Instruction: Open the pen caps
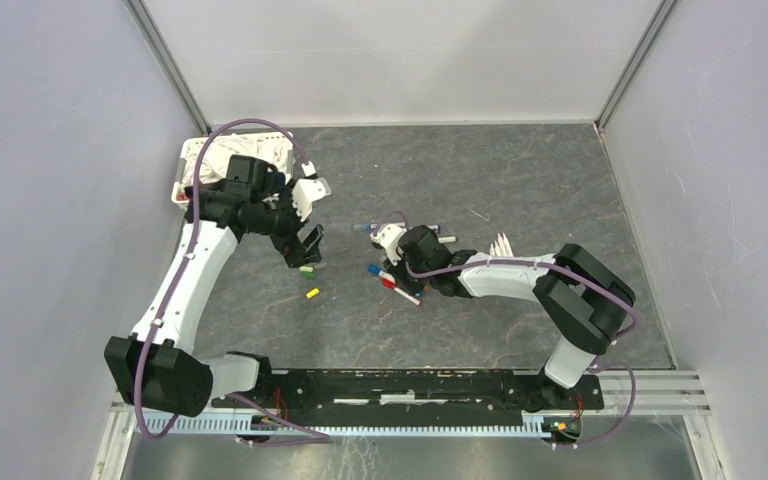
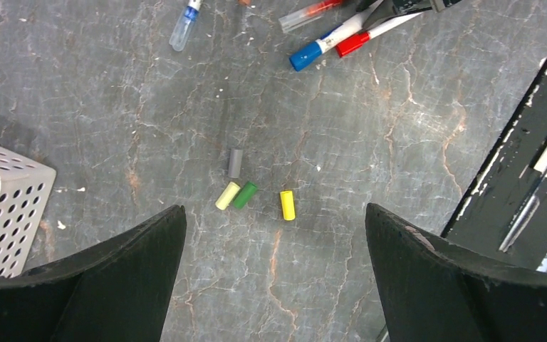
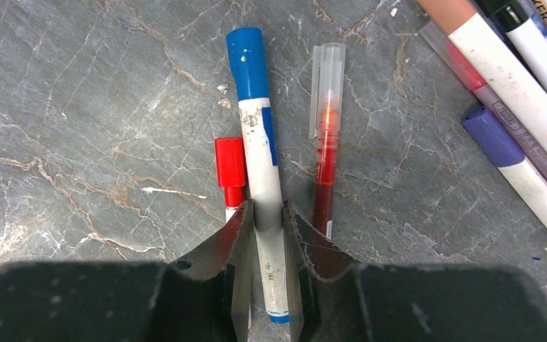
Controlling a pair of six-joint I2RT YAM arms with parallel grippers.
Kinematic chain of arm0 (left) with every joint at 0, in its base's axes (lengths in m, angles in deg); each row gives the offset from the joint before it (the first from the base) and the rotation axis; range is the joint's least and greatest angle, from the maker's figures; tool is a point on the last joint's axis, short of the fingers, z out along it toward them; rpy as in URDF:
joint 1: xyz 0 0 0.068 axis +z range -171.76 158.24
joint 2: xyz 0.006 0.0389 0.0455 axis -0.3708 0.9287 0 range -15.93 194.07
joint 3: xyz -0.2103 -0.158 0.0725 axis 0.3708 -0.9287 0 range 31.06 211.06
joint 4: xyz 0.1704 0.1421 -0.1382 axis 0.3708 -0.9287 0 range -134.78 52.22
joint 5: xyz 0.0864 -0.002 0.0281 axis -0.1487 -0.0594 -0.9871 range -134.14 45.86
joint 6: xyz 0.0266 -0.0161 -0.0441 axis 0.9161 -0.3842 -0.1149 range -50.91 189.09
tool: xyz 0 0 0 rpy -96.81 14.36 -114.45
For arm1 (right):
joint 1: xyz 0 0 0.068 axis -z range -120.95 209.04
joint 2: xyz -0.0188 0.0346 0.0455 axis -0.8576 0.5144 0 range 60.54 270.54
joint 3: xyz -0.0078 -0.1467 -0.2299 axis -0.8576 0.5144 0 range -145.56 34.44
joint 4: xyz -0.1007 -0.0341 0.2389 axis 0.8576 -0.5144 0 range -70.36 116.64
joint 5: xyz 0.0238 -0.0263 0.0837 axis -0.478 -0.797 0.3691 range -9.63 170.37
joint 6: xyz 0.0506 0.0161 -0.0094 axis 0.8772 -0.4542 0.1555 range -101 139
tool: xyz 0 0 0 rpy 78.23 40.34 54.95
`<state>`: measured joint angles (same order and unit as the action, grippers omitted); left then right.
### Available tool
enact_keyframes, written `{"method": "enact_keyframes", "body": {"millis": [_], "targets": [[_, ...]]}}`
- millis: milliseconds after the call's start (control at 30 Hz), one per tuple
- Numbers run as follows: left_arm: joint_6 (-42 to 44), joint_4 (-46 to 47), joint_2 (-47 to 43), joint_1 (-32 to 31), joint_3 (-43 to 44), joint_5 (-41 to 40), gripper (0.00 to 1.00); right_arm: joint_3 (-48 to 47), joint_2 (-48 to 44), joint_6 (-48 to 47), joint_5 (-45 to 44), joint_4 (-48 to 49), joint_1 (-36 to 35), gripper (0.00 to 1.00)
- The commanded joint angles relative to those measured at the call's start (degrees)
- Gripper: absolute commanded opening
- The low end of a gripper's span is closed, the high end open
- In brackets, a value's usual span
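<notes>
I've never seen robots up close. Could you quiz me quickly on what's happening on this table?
1. True or false: the right pincer grips the white barrel of the blue-capped pen.
2. How many loose caps lie on the table under the left pincer?
3. The left pincer is: A) open and empty, B) shut on a green cap, C) shut on a pen.
Key: 1 true; 2 four; 3 A.
</notes>
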<state>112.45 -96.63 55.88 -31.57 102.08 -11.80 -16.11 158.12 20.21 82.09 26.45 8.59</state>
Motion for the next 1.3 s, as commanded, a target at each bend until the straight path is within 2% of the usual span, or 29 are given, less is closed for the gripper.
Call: {"method": "enact_keyframes", "body": {"millis": [0, 300, 433, 500, 667, 767, 833, 1000, 1133, 1267], "targets": [[3.54, -2.3, -1.54, 0.31, -0.17, 3.45, 1.0, 2.38, 2.03, 0.6, 3.21, -0.39, 0.03, 0.26], [6.65, -3.23, -2.29, 0.3, -1.94, 6.49, 1.0, -0.52, 2.36, -0.78, 4.34, -3.4, 0.02, 0.24], [9.39, -3.71, -2.4, 0.31, -2.96, 8.98, 1.0, -3.28, -1.62, -1.74, 6.14, -4.63, 0.24, 0.04], [12.31, -3.75, -2.82, 0.31, -4.49, 10.76, 1.0, -4.86, -4.1, -1.3, 8.44, -4.93, 0.53, 0.0], [19.32, -2.28, -3.39, 0.31, -9.59, 12.67, 1.0, -7.71, -7.24, -1.3, 15.37, -7.74, 0.99, 0.0], [22.43, -1.73, -2.94, 0.31, -11.77, 13.48, 1.0, -6.89, -8.85, 1.98, 21.63, -7.01, 1.0, 0.0], [24.69, -1.7, -2.66, 0.27, -12.46, 14.66, 1.0, -6.91, -8.95, 3.37, 28.07, -6.41, 0.97, 0.0], [28.83, -3.23, -2.43, -0.01, -11.96, 18.66, 1.0, -9.15, -8.0, 4.24, 37.78, -6.73, 0.93, 0.0], [31.4, -6.11, -1.21, -1.52, -11.2, 19.08, 0.98, -11.69, -6.11, 4.02, 42.74, -8.02, 0.99, 0.0], [33.69, -9.81, 0.2, -3.9, -11.33, 19.09, 0.93, -13.21, -5.25, 3.8, 43.46, -8.77, 0.96, 0.0]]}}
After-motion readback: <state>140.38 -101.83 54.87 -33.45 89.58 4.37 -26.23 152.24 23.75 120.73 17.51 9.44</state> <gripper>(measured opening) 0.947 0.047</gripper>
